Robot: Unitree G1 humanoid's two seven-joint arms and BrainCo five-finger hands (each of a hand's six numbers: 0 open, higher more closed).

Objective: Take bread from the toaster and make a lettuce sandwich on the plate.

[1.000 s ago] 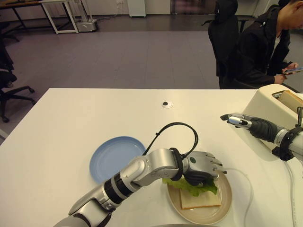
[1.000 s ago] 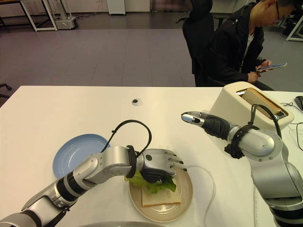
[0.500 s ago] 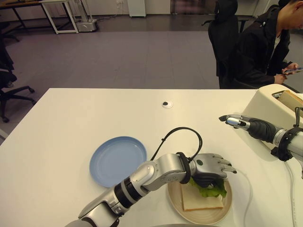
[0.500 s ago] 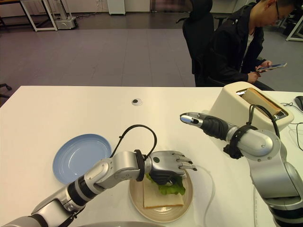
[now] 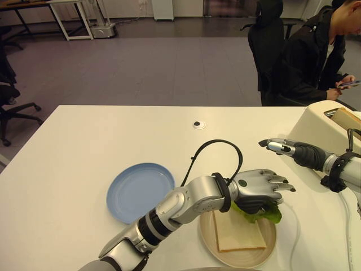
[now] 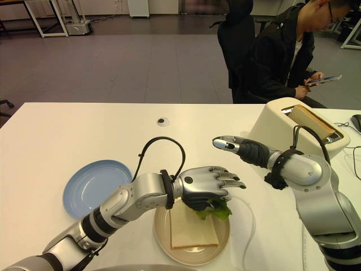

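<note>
- While the left hand [image 6: 206,185] has its fingers spread above it, the ruffled green lettuce leaf [image 6: 214,213] hangs under the palm, over the square white bread slice [image 6: 193,232] on the round beige plate [image 6: 161,237].
- right hand [image 6: 237,148]: fingers stretched straight, holding nothing, cream plastic toaster [image 6: 282,127] just behind it.

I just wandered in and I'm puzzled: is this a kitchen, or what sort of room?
Probably an office or lab, not a real kitchen: a toaster and a plate sit on a plain white table, with an office chair and open floor behind.
</note>
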